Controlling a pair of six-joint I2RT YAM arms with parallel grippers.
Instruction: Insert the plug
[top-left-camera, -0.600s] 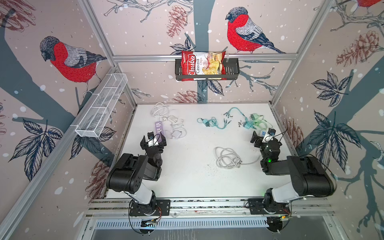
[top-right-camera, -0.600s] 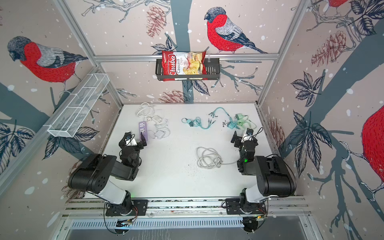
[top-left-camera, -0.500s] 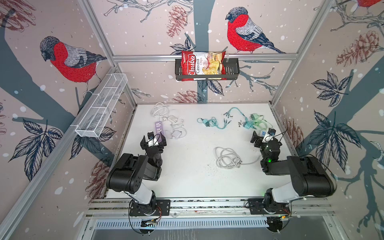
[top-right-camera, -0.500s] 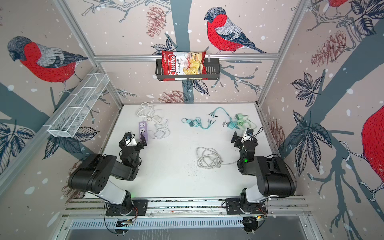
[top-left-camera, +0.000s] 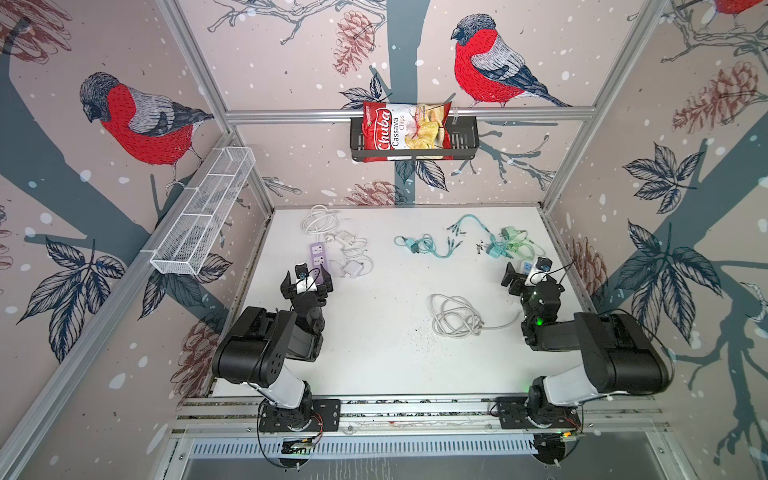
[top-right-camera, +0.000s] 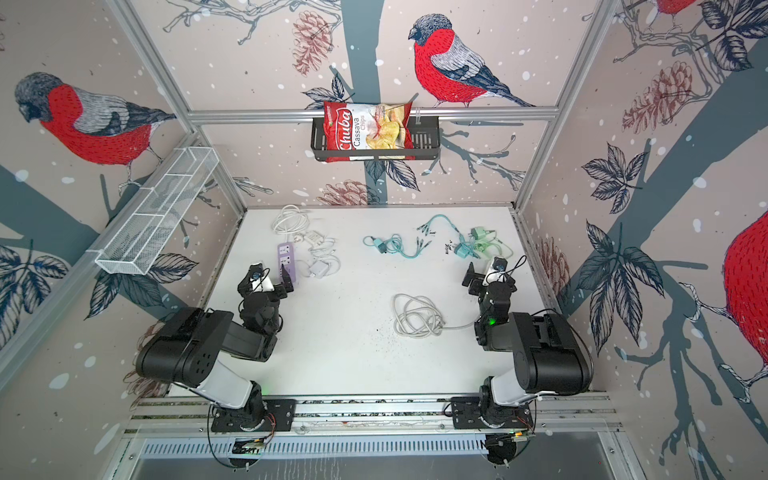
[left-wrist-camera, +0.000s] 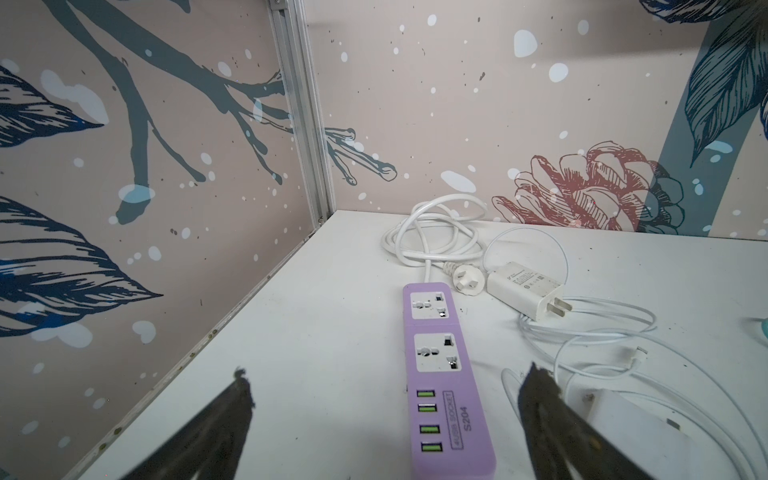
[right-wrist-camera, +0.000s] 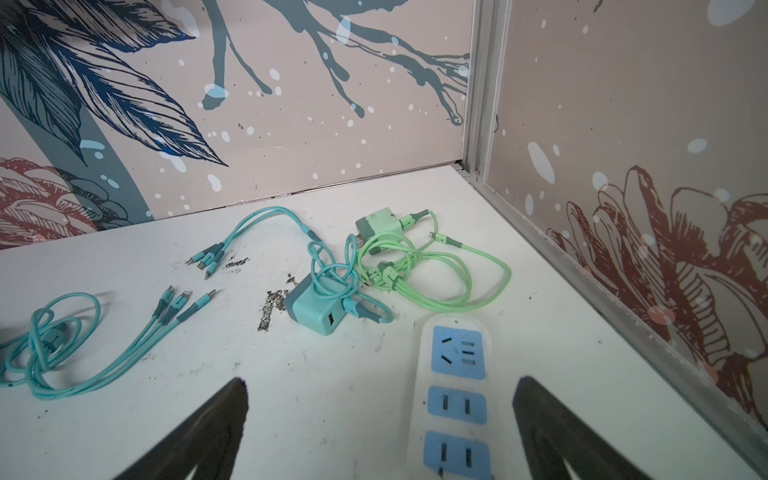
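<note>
left gripper (left-wrist-camera: 388, 374) is spread wide with nothing between the fingers. I see it over the near end of the purple power strip (left-wrist-camera: 432, 328), and the strip's USB end lies between the two fingers

white charger (left-wrist-camera: 523, 286) lies on the table (left-wrist-camera: 332, 332) just beside the strip's far end, its two flat prongs bare and in no socket. round three-pin plug (left-wrist-camera: 467, 280) sits between that charger and the strip's far end, also loose. both of the strip's mains sockets are empty. a second white adapter (left-wrist-camera: 623, 419) is partly hidden behind one finger

right gripper (right-wrist-camera: 382, 383) is also spread wide and empty, over the white strip with blue sockets (right-wrist-camera: 457, 382) by the right wall. teal charger (right-wrist-camera: 316, 309) and green charger (right-wrist-camera: 378, 224) lie beyond it with tangled leads touching, neither plugged in

grey cable coil (top-left-camera: 455, 316) lies mid-table, nearer the right arm, well apart from both strips

I can't tell from the frames which plug is meant
</note>
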